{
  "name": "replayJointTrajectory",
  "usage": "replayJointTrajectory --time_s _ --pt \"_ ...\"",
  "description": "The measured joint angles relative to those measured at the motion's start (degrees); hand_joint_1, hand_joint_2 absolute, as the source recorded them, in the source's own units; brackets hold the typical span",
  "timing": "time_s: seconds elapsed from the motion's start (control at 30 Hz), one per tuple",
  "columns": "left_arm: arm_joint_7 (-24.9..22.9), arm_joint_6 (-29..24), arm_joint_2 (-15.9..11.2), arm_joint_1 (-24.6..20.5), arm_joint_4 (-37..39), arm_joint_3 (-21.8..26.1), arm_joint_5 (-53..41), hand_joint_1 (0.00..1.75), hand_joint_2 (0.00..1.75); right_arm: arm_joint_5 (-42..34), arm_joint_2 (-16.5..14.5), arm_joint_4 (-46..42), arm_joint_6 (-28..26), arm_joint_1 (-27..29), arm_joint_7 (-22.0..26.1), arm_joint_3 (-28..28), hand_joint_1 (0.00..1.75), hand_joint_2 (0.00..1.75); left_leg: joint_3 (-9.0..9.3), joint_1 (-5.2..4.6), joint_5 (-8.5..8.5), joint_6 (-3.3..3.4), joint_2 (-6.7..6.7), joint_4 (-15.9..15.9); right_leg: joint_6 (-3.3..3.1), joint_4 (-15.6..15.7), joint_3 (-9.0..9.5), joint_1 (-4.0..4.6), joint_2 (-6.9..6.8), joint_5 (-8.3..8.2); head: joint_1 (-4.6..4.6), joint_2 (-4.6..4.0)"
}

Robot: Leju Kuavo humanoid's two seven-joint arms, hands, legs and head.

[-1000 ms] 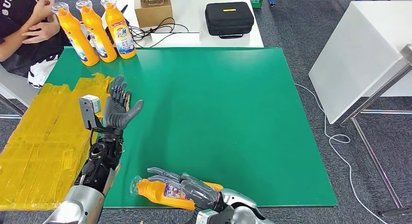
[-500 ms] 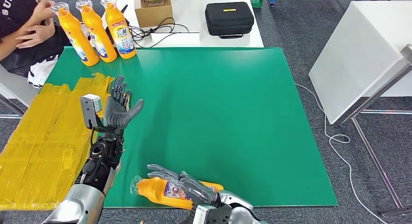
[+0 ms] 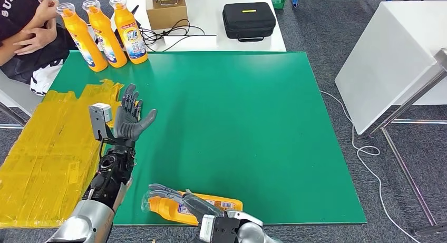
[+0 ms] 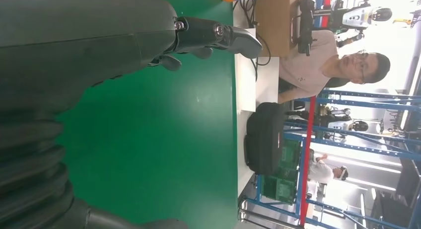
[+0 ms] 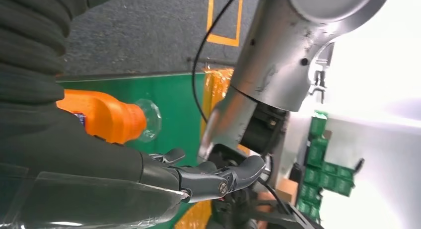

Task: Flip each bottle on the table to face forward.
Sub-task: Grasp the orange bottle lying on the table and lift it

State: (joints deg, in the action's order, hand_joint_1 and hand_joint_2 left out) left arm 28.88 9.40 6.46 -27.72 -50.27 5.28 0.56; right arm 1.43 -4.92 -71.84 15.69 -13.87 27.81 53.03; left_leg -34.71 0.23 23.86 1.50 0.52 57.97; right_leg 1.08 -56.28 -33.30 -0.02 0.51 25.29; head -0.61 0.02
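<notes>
Head view: orange bottle (image 3: 176, 207) lies on its side at the near edge of the green table (image 3: 237, 122), clear cap pointing toward the robot's left. Right hand (image 3: 182, 201) is held over the bottle, fingers spread and reaching past its shoulder; it is not gripping it. Left hand (image 3: 129, 116) raised above the table's left part, fingers apart, holding nothing. Three more orange bottles (image 3: 103, 33) stand upright at the far left corner, just beside a seated person (image 3: 26, 37). Black case (image 3: 249, 20) on the white table beyond
</notes>
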Motion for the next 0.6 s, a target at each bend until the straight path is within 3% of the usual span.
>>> replayJointTrajectory --time_s 0.6 --pt "1.1 0.2 0.0 -1.8 4.5 -0.1 1.3 0.0 1.75 -5.4 -3.4 12.6 6.9 -3.0 -3.1 1.6 0.0 1.75 0.0 0.01 0.0 0.0 0.0 0.0 0.0 0.0 0.0 0.0 0.0 0.0 0.0 0.0"
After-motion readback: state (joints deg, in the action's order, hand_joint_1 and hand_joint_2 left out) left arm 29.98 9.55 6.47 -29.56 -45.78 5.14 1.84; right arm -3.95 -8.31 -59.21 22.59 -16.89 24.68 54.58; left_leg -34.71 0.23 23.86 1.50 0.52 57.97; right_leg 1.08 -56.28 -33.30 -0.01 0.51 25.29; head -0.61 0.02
